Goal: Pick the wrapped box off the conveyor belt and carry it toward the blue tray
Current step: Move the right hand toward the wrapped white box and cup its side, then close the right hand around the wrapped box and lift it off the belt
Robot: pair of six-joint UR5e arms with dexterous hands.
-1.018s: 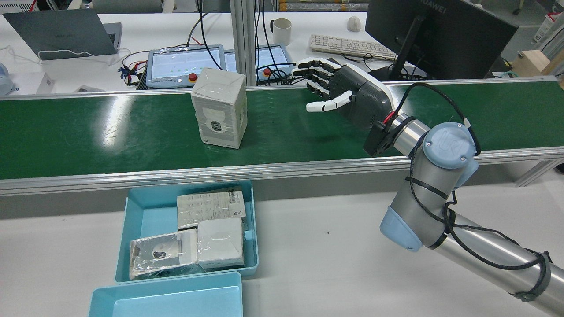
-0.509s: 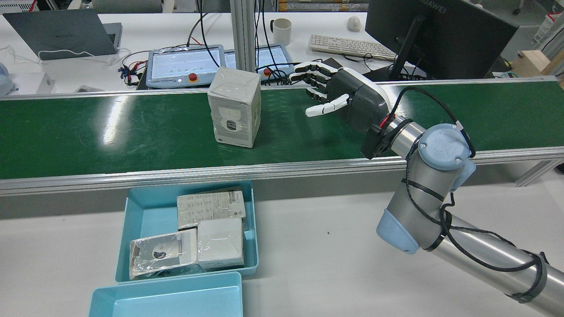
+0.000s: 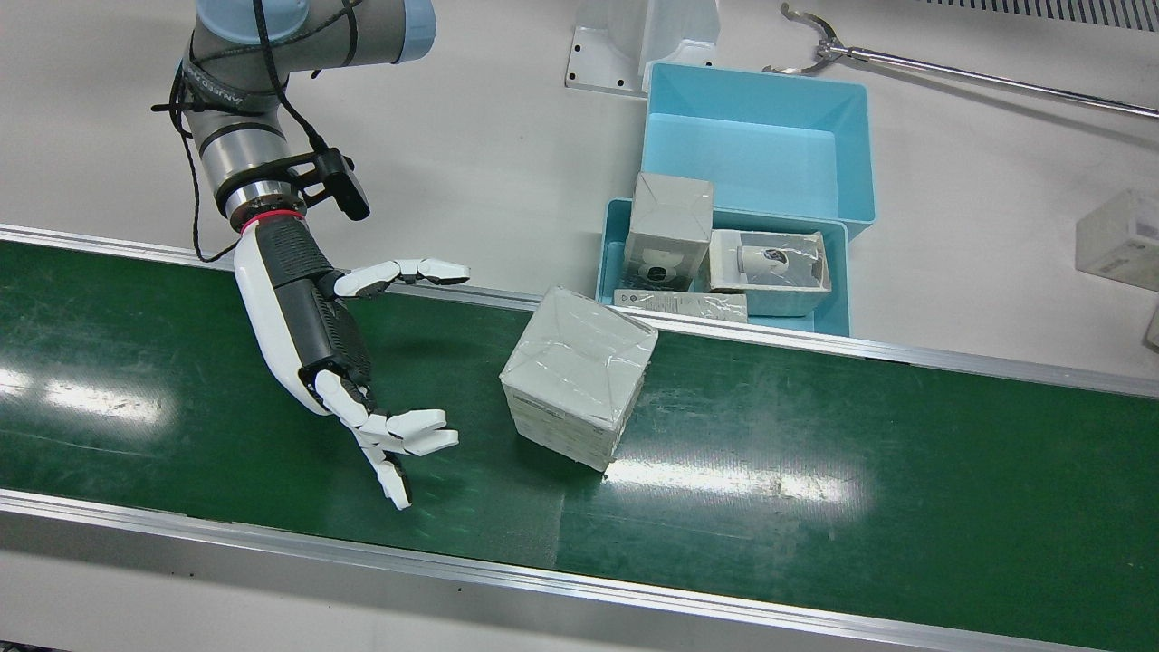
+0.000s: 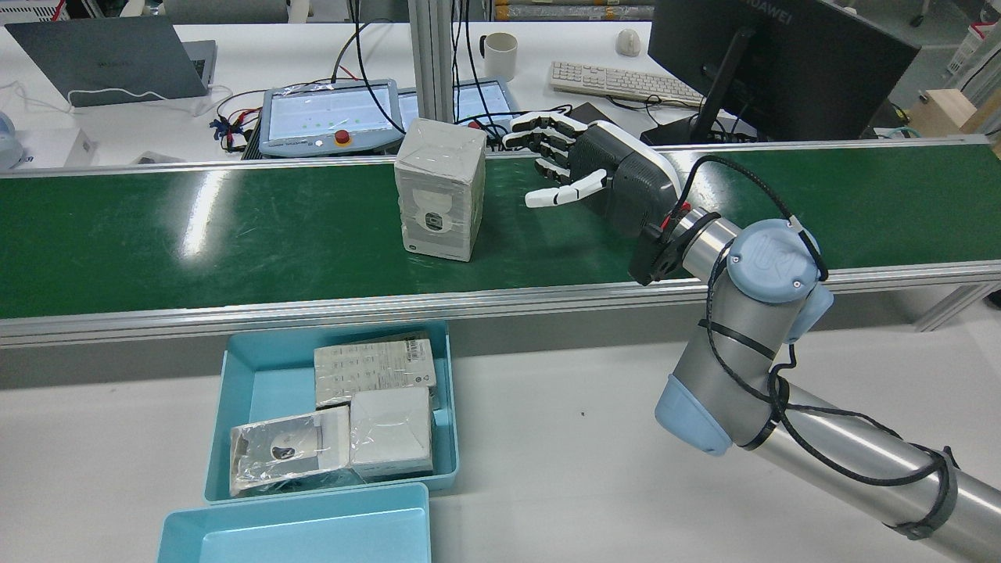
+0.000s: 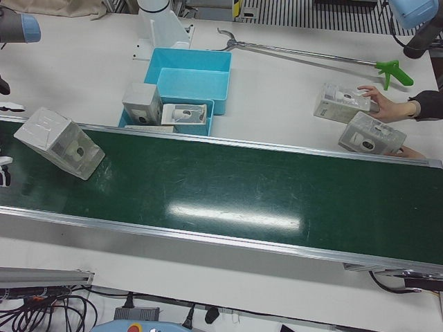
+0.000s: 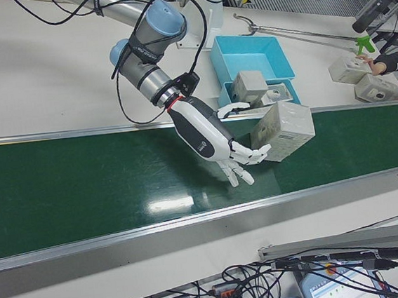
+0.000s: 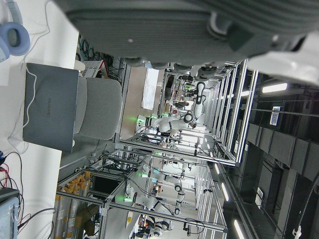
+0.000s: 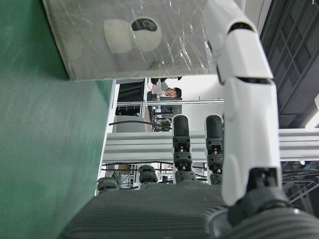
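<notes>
The wrapped box (image 3: 579, 376) (image 4: 438, 188) stands upright on the green conveyor belt (image 3: 815, 453), its film shiny, also visible from the left-front (image 5: 59, 142). My right hand (image 3: 308, 317) (image 4: 602, 176) (image 6: 212, 137) hovers over the belt beside the box, open with fingers spread toward it, a small gap between them. In the right hand view the box (image 8: 134, 35) fills the top, just beyond a white finger (image 8: 244, 99). The blue tray (image 3: 838, 272) (image 4: 235, 375) holds three wrapped boxes beside the belt. My left hand (image 7: 174, 20) shows only as a dark palm edge.
A second, empty blue tray (image 3: 751, 172) (image 4: 297, 532) adjoins the first. A person's hands (image 5: 391, 107) hold wrapped boxes on the white table, near a long grabber tool (image 5: 311, 55). A monitor (image 4: 774, 62), keyboard (image 4: 618, 78) and laptop (image 4: 109, 59) stand beyond the belt.
The box has travelled along the belt toward my right hand, rightward in the rear view. The right hand has shifted slightly left toward it, still open.
</notes>
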